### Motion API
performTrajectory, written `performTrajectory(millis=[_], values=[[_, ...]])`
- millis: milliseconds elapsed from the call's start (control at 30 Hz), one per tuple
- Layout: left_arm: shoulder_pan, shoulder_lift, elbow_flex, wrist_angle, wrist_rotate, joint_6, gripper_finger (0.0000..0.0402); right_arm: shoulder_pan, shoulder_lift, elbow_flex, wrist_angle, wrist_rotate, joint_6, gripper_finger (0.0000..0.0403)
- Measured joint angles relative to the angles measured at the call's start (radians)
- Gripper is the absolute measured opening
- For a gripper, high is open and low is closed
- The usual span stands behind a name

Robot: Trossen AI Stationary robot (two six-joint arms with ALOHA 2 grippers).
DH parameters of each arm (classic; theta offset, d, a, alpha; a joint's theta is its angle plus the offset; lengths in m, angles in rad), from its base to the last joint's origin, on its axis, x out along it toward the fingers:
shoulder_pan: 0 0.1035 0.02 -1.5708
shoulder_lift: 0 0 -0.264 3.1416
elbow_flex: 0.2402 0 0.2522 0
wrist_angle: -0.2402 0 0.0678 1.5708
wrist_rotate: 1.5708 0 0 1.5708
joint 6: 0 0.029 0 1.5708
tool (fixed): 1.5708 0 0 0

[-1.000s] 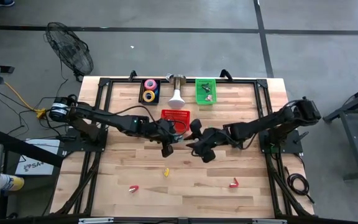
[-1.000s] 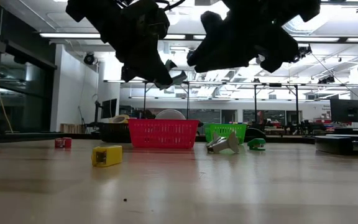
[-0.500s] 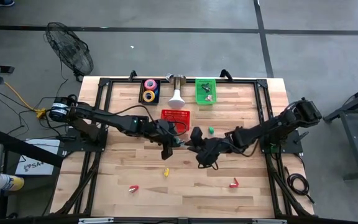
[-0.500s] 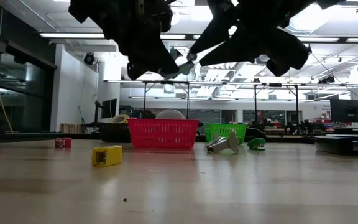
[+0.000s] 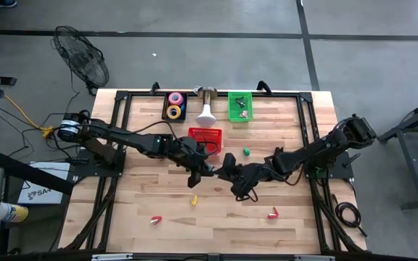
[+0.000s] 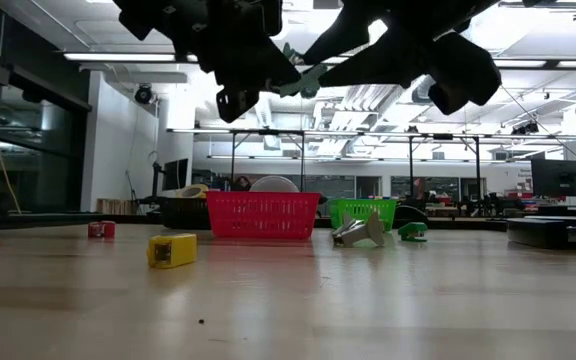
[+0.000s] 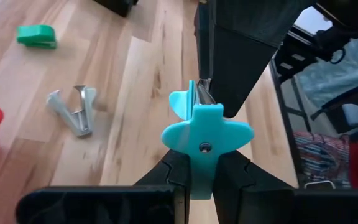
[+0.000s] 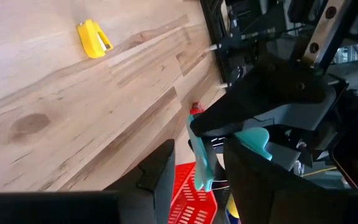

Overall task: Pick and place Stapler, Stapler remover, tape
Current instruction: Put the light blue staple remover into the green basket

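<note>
**Teal staple remover gripped by the left gripper, between the 2 arms, in front of the red basket**

Teal is the colour of the staple remover point(image 7: 207, 134) at the centre of the scene. The red basket point(image 5: 205, 135) serves as landmark. Behind it and to its left, a black tray point(image 5: 167, 106) holds the tape rolls point(image 5: 174, 112), in pink, yellow and blue. The left arm reaches in from the basket's left side, and the left gripper point(image 5: 198, 172) hangs in the air just in front of the basket. Its 2 fingers are clamped together on the lower body of the teal staple remover, whose claw end sticks out beyond the fingertips, clear of the table. The right gripper point(image 5: 227, 168) meets it nose to nose, in front of the basket's right corner. Its 2 fingers point(image 8: 157, 171) stand apart, with the teal claw end lying in the gap between them; whether either finger touches it cannot be told. A green stapler point(image 5: 246, 152) lies on the wood just right of the basket, and a silver staple remover point(image 7: 73, 112) rests on the table near it. A small yellow piece point(image 5: 194, 200) lies well in front of the basket, below the 2 grippers.
</note>
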Motion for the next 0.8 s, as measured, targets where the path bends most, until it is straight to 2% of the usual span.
performTrajectory(millis=[167, 500, 800], values=[[0.000, 0.001, -0.001, 0.009, 0.020, -0.003, 0.0029, 0.000, 0.000, 0.000, 0.003, -0.003, 0.000, 0.0106], [0.001, 0.001, -0.001, 0.039, 0.070, -0.004, 0.0029, 0.000, -0.002, 0.002, -0.001, -0.003, 0.000, 0.0028], [0.000, 0.001, -0.001, 0.047, 0.077, -0.007, 0.0029, 0.000, -0.002, 0.002, -0.005, -0.005, 0.004, 0.0003]])
